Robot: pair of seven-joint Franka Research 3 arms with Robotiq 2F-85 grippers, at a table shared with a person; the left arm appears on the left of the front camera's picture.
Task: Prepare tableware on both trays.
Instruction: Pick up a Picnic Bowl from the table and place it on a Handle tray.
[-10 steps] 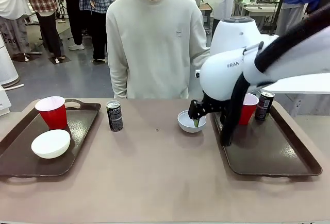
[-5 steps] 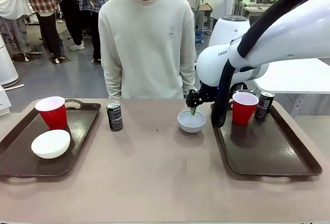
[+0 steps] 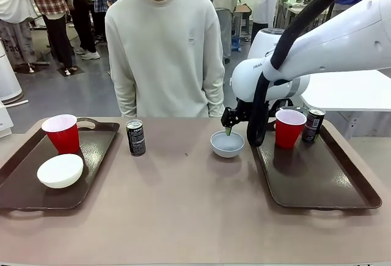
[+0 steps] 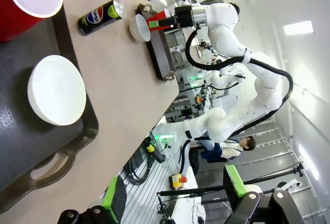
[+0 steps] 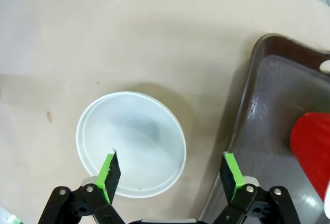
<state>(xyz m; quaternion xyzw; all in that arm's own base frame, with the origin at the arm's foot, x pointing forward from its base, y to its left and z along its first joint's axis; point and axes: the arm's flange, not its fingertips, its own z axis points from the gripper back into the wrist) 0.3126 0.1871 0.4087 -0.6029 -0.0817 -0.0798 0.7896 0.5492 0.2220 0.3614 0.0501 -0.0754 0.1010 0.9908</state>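
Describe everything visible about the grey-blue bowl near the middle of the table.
The grey-blue bowl is round, pale, smooth like plastic, and empty. It stands upright on the bare tan table, just left of the right tray, apart from its rim. The open right gripper hangs above it, one green pad over its inside, not visibly touching.

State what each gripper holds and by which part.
Nothing is held. The right gripper hangs open above the grey-blue bowl, one finger over its inside. The left gripper is open and empty.
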